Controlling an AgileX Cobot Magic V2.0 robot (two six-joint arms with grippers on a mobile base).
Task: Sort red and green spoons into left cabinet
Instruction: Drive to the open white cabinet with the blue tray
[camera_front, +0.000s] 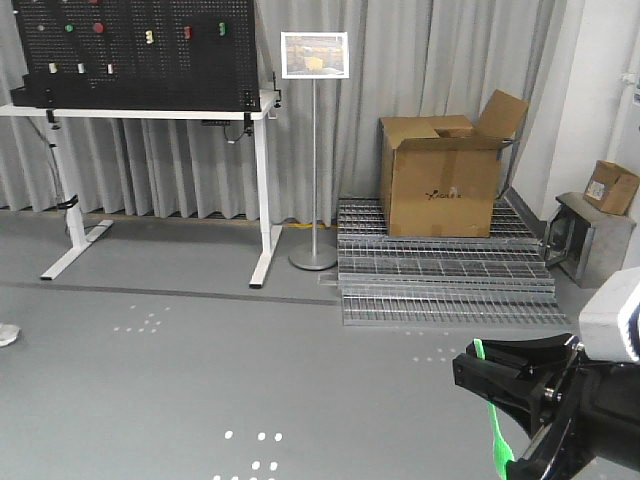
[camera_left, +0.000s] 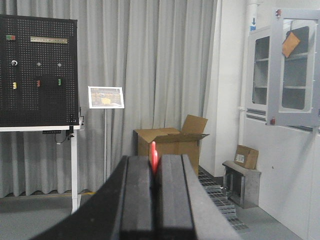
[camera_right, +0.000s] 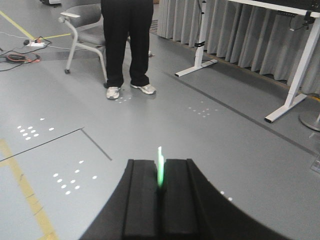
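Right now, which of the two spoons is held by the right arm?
The green spoon, clamped edge-on between the right jaws, also visible low right in the front view. The red spoon sits between the left jaws.

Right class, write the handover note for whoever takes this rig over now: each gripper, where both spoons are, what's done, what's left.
Left gripper: shut on the red spoon, whose tip sticks up above the jaws.
Right gripper: shut on the green spoon, low at the right of the front view.
Done: both spoons are picked up, one per arm.
Left: the left cabinet shows in no view. Find it, then place both spoons on it.
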